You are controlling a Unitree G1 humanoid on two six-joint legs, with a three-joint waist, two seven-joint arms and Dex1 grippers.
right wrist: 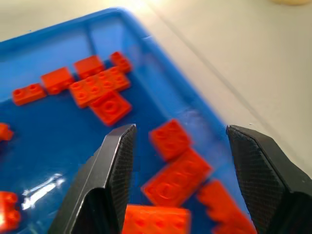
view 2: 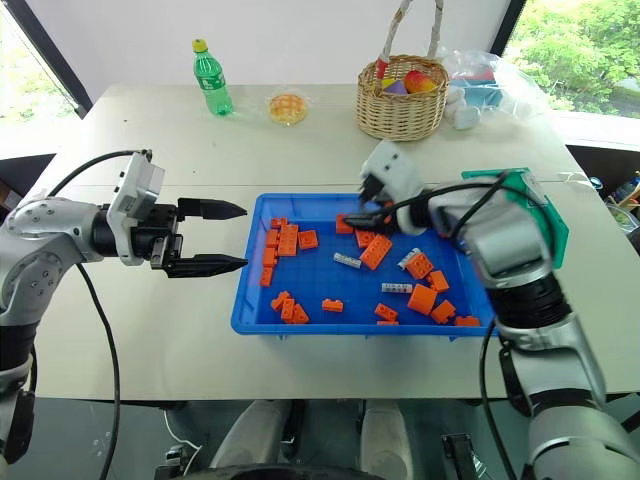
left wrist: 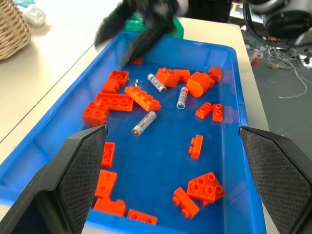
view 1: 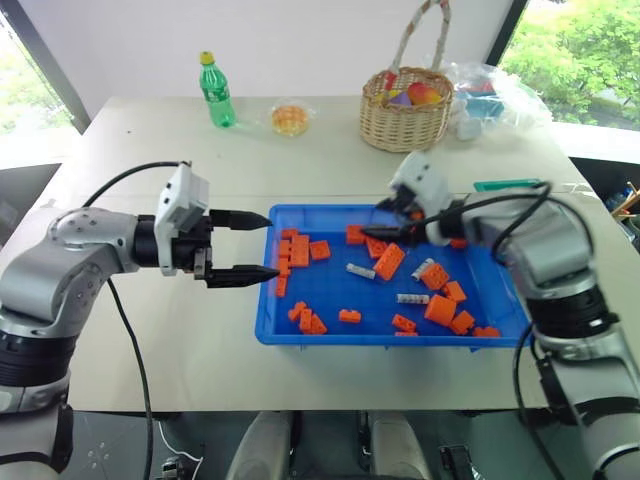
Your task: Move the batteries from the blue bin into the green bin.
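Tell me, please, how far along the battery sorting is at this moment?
Done: nothing visibly. The green bin is mostly hidden behind the right arm, so its contents cannot be seen. In hand: nothing; the right gripper hangs open over the blue bin, and the left gripper waits open beside it. Left: three batteries lie among the orange bricks.

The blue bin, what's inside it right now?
The blue bin holds scattered orange bricks and three batteries. The right hand hangs over its far edge, covering whatever lies beneath it.
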